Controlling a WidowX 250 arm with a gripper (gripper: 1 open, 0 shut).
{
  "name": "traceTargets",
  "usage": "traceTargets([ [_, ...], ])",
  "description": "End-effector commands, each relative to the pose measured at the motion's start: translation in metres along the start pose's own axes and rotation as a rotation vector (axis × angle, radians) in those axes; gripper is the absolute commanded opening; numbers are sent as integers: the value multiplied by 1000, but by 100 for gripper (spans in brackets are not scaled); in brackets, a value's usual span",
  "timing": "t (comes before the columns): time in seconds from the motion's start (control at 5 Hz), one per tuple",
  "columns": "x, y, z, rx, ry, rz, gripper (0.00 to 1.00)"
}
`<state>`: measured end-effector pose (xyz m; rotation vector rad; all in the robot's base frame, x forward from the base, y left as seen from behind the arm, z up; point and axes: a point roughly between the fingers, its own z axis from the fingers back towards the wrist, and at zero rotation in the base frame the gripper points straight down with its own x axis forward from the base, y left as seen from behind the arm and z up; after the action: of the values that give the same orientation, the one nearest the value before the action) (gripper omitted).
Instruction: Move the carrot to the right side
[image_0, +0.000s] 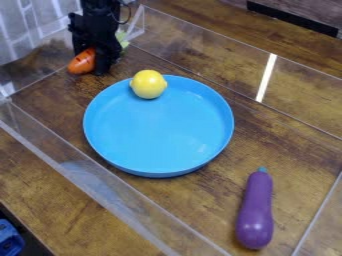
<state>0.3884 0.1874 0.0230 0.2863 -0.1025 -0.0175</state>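
The small orange toy carrot (83, 64) with a green leafy top lies near the far left corner of the brown wooden table (287, 125), and the black gripper (94, 56) stands over it with its jaws pinching the carrot. Just beside it sits a round blue plastic plate (158, 130) with a yellow ball (148, 84) at its far rim. A glossy purple toy eggplant (254, 208) lies well apart by the near right corner.

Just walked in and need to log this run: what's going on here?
A single robot arm has its black gripper down at the far left of the wooden table, shut on the small orange carrot. The carrot hasn't been carried right yet. A yellow ball sits on the blue plate; a purple eggplant lies near right.
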Motion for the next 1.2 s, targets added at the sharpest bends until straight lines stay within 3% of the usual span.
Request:
traceTargets([
  [0.0,-4,-12,-16,-10,39,6,0],
  [1.0,-12,-16,-28,19,127,79,0],
])
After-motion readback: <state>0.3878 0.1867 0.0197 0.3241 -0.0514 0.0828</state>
